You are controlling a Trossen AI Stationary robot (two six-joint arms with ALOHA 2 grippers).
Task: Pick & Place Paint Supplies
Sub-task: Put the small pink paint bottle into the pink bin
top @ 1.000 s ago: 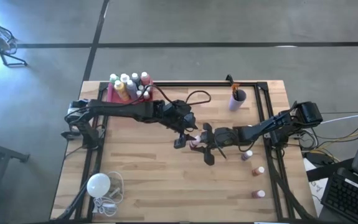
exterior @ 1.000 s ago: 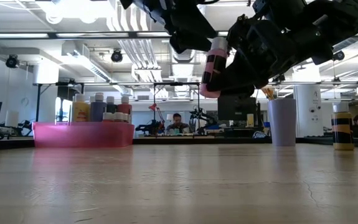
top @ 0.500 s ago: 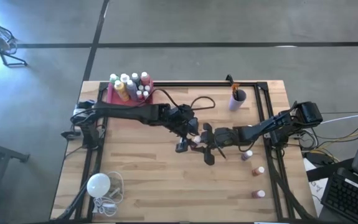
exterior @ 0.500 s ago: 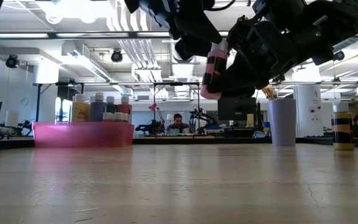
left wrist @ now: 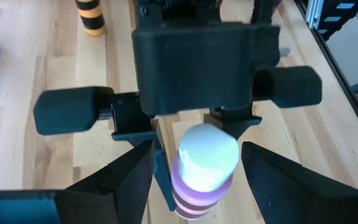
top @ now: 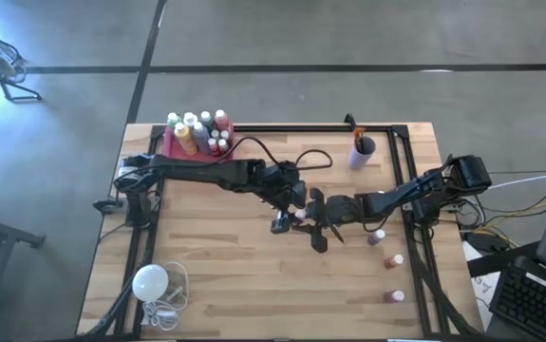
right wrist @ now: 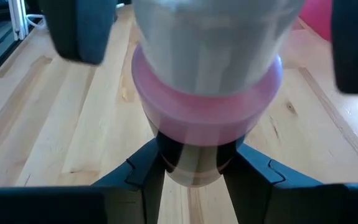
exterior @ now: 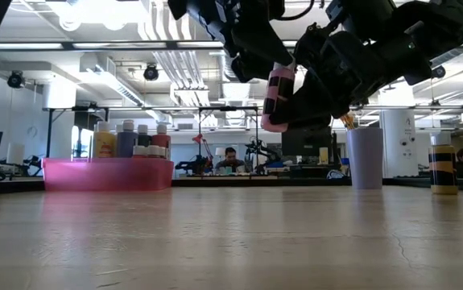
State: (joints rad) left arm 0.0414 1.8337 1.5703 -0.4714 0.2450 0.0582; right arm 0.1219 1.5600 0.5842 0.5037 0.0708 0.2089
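A pink paint bottle [exterior: 277, 98] with dark stripes and a white cap [left wrist: 207, 152] hangs upright over the table's middle, with my right gripper [right wrist: 194, 171] shut on it. My left gripper [left wrist: 197, 158] is open. Its fingers stand on either side of the cap, and a gap shows on each side. In the high view the two grippers meet at the bottle [top: 297, 220], the left gripper [top: 287, 211] coming from the left and the right gripper [top: 316, 218] from the right. The low view hides the cap behind the left gripper. My right gripper pinches the bottle's striped lower body [right wrist: 194, 158] between its two fingers. It comes from the table's right side, slanting a little downward. The bottle stands nearly upright, cap up, lifted well clear of the table. Its pink base [exterior: 270, 122] shows below the fingers.
A pink tray [top: 173, 144] holding several bottles sits at the far left. A purple cup [top: 361, 152] with brushes stands at the far right. Three small bottles [top: 397, 259] line the right edge. A white bulb [top: 150, 281] with its cord lies near left.
My left gripper has moved toward the table's right edge and slightly down, closing in on the held bottle. Its open fingers now flank the cap. The bottle and my right gripper have kept still.
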